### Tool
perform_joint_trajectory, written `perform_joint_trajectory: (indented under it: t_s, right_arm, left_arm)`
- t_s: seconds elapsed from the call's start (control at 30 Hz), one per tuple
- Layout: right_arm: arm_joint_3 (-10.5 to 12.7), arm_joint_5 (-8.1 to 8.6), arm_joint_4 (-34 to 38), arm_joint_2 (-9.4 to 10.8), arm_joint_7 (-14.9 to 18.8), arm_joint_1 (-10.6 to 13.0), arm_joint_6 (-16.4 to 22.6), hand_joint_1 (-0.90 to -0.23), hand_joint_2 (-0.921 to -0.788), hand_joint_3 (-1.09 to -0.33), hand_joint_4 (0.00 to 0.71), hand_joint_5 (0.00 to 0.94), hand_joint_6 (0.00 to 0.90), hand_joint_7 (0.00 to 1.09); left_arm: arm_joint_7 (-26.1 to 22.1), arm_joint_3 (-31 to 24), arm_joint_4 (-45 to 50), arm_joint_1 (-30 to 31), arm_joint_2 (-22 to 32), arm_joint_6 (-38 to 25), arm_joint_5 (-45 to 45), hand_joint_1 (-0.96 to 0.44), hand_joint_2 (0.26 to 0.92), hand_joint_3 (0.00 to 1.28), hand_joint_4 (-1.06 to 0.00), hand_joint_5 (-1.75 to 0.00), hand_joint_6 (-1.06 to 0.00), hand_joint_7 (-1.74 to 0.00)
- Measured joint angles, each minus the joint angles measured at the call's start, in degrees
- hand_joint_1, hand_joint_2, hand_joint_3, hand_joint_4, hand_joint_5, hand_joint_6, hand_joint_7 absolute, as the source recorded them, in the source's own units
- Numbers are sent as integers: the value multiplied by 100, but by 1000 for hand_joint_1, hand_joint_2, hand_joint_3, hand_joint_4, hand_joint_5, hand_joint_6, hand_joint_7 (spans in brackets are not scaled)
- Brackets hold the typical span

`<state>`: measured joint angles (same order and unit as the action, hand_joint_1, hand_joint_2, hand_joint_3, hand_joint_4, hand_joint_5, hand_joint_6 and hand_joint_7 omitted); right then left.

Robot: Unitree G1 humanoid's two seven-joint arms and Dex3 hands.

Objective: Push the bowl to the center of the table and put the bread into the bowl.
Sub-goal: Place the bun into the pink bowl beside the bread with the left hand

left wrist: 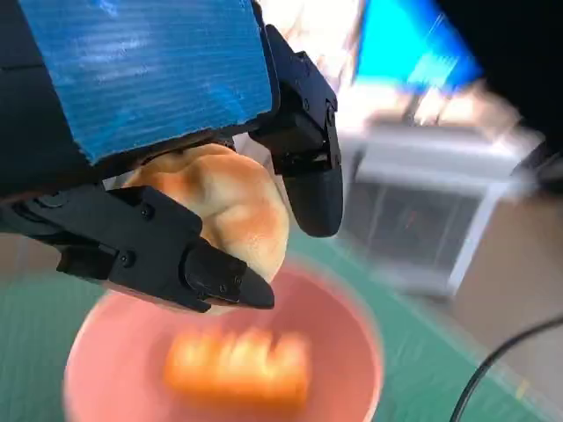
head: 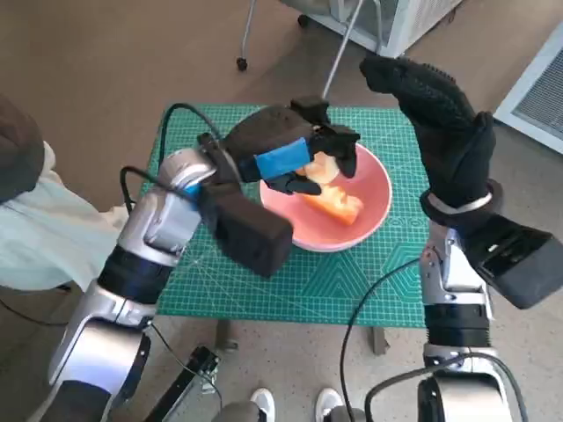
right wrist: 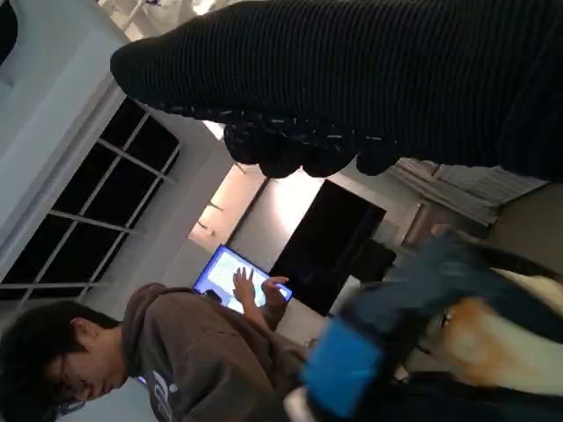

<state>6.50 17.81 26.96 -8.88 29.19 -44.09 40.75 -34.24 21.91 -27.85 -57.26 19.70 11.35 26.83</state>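
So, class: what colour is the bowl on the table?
Pink; the bowl shows best in the head view.

Pink bowl (head: 374,198), golden-brown bread (left wrist: 233,207), green gridded mat (head: 290,281), blue-taped black left robot hand (head: 295,158).

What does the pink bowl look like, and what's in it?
The bowl is round, pale pink, smooth and shiny like plastic. It sits upright on the green mat, near the table's middle. One orange-brown piece of bread lies inside it. The left hand holds a second bread roll just above it.
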Motion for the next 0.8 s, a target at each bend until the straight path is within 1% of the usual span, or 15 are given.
perform_joint_trajectory:
  t_s: [0.03, 0.07, 0.17, 0.2, 0.27, 0.37, 0.5, 0.57, 0.63, 0.67, 0.77, 0.8]
  right_arm:
    - [3, 1, -4, -1, 0, 0, 0, -704, -921, -745, 247, 48, -1, 766]
    - [5, 1, -12, -1, 0, 0, 1, -705, -921, -744, 248, 48, -1, 766]
    - [13, 1, -33, -8, 0, 8, 12, -704, -921, -742, 249, 49, -1, 767]
    - [22, 1, -34, -13, 0, 14, 22, -702, -921, -742, 249, 50, -1, 766]
    - [41, 1, -31, -25, 0, 23, 38, -699, -921, -740, 249, 51, -1, 761]
    - [53, -3, -15, -27, 0, 23, 60, -698, -921, -737, 249, 52, -1, 753]
    - [56, -13, 27, -25, -4, 21, 99, -698, -921, -736, 250, 53, -1, 747]
    - [57, -20, 43, -22, -14, 20, 115, -698, -921, -736, 250, 53, -1, 745]
    - [59, -27, 55, -16, -26, 17, 136, -697, -921, -737, 249, 53, -1, 744]
    - [60, -29, 64, -13, -32, 14, 142, -697, -921, -737, 249, 53, -1, 743]
    - [61, -32, 94, -7, -51, 3, 162, -698, -921, -737, 248, 53, -1, 742]
    - [61, -33, 104, -5, -60, 1, 178, -698, -921, -737, 248, 53, -1, 742]
  left_arm:
    - [-170, 30, 6, -1, -5, -230, 8, -50, 818, 195, -164, -224, -161, -570]
    - [-389, 71, 18, -2, -9, -514, 14, -57, 806, 180, -140, -146, -136, -520]
    - [-930, 157, 100, -2, -14, -1252, 17, -67, 794, 158, -114, -53, -112, -462]
    - [-1055, 173, 138, -1, -14, -1412, 16, -68, 793, 156, -113, -44, -113, -457]
    - [-1128, 173, 185, 6, -11, -1488, -22, -76, 793, 147, -112, -24, -121, -450]
    - [-1047, 118, 251, 11, -11, -1364, -101, -78, 796, 140, -132, -23, -153, -461]
    - [-838, -6, 369, 21, -3, -1158, -238, -89, 802, 133, -204, -49, -231, -505]
    - [-729, -67, 389, 22, 1, -1029, -297, -117, 817, 117, -281, -63, -276, -577]
    - [-596, -153, 388, 35, 6, -852, -378, -140, 831, 103, -338, -74, -297, -639]
    - [-520, -204, 388, 47, 9, -761, -441, -160, 842, 93, -386, -93, -312, -686]
    - [-275, -377, 388, 103, 9, -514, -557, -204, 860, 75, -468, -139, -337, -758]
    - [-179, -436, 387, 125, 10, -435, -597, -214, 866, 66, -474, -169, -338, -777]
